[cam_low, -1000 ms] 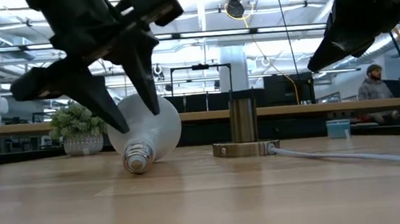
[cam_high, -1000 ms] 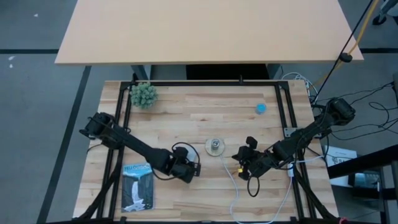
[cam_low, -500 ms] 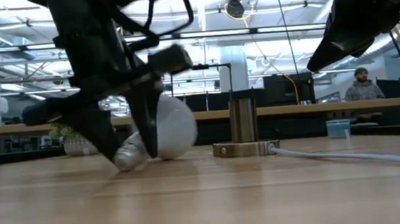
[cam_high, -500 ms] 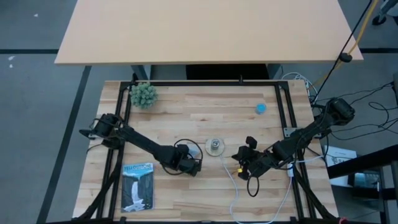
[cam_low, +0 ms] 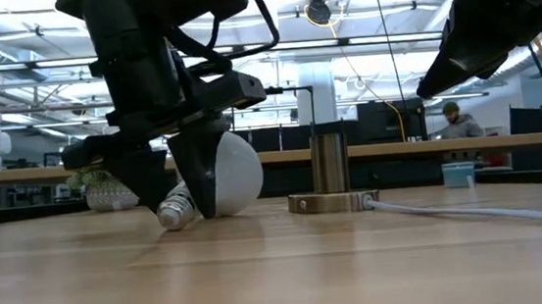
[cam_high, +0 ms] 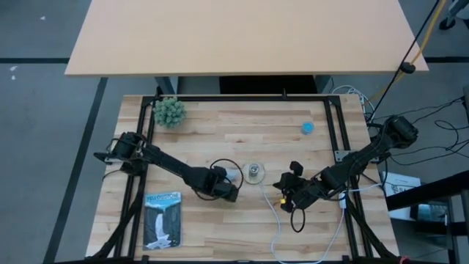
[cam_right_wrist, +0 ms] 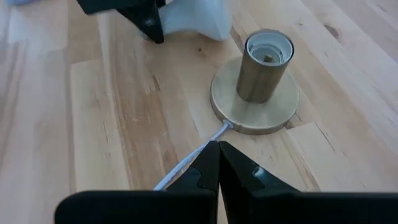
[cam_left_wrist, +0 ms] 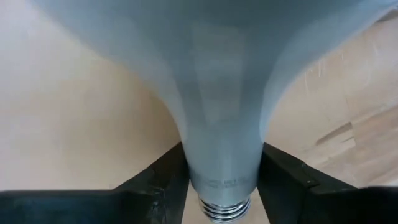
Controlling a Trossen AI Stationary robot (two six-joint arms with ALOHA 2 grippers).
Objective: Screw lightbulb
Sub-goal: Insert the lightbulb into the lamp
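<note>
White and frosted, the lightbulb (cam_low: 216, 176) lies on its side on the wooden table (cam_high: 220, 132), its round dome toward the socket (cam_low: 330, 178) and its metal screw end (cam_low: 174, 215) resting on the boards on the far side from it. The left gripper (cam_high: 229, 185) has come down over the bulb's narrow neck, and in the left wrist view its two dark fingers (cam_left_wrist: 163, 180) sit at either side of the tapering white body (cam_left_wrist: 222, 112), just above the threads. The jaws are closing on the bulb. From above, the bulb shows only as a pale patch at the gripper's tip, just beside the socket (cam_high: 253, 172) near the middle of the table.

The socket is a short brass-coloured tube standing upright on a round flat base (cam_right_wrist: 255, 96), with a white cord (cam_right_wrist: 189, 162) running from the base toward the table's front edge. Bulb and socket are close but apart.

The right gripper (cam_high: 287, 189) hangs above the table on the other side of the socket, its fingers (cam_right_wrist: 217, 168) pressed together with nothing between them.

Elsewhere on the table sit a small green plant (cam_high: 169, 111) at the far left corner, a blue cap (cam_high: 308, 127) toward the far right, and a booklet (cam_high: 162, 220) near the front left.
</note>
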